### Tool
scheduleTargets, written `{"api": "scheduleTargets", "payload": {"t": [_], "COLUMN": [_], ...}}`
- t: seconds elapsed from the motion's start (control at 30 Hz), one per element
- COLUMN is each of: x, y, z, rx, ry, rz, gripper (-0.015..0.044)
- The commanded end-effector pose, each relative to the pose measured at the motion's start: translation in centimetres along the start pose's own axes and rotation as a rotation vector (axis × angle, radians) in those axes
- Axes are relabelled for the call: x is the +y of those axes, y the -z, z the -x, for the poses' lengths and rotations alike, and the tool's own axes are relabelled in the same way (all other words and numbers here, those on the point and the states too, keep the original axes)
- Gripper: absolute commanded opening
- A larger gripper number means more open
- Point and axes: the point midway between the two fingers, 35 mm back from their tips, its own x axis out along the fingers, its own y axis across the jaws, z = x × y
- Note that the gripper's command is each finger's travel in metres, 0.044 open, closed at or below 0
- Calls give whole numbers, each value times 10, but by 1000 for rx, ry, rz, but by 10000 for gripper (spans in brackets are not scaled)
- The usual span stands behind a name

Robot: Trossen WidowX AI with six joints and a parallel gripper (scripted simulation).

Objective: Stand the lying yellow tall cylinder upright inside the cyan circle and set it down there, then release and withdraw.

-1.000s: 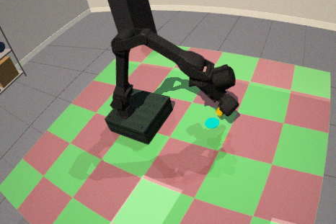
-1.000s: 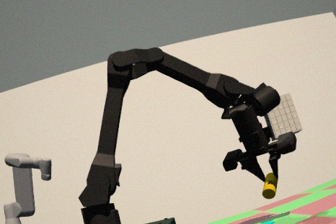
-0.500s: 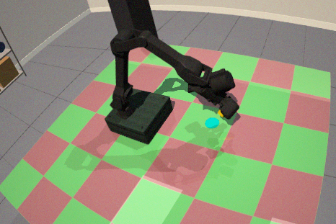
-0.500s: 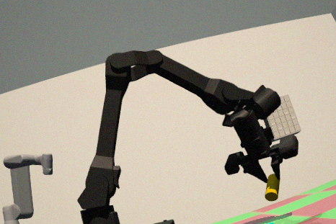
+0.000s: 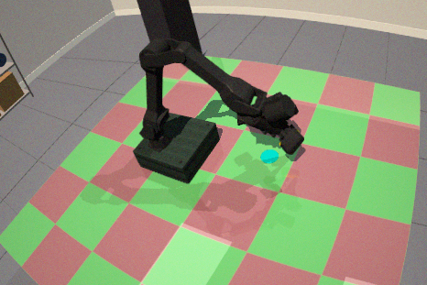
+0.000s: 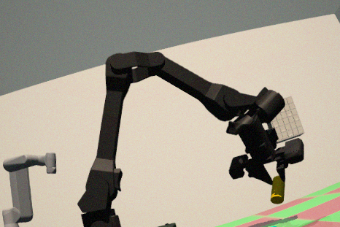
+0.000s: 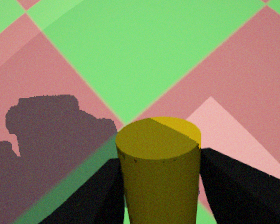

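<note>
Top view: arm base near counter's left edge, circle between base and right edge, cylinder in gripper above counter.
</note>
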Motion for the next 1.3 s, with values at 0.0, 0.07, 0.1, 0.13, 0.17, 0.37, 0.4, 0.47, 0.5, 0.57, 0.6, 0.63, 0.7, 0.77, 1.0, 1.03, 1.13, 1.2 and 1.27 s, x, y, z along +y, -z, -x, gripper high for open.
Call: {"api": "scheduleTargets", "payload": {"t": [0.0,0.07,0.1,0.13,0.17,0.37,0.4,0.47,0.5,0.57,0.6,0.63,0.7,0.77,1.0,1.03,1.13,1.2,1.27], "x": [0,0,-1,-1,-1,-2,-3,-3,-3,-3,-4,-4,-4,-4,-5,-5,-5,-5,-5], "y": [0,0,0,0,0,1,1,1,1,1,1,1,1,2,2,2,3,3,3], "z": [1,1,1,1,1,2,2,2,3,3,3,3,4,4,6,7,8,9,9], "rx": [-31,-44,-51,-58,-64,-104,-110,-123,-130,-143,-149,-155,-168,-181,-224,-231,-249,-261,-273], "ry": [-6,-7,-8,-8,-9,-13,-13,-15,-15,-17,-18,-18,-20,-21,-27,-28,-30,-32,-34], "rz": [-7,-9,-9,-10,-11,-14,-14,-15,-15,-16,-16,-16,-16,-16,-15,-15,-14,-14,-13], "gripper": [105,105,105,105,105,105,105,105,105,105,105,105,105,105,105,105,105,105,105]}}
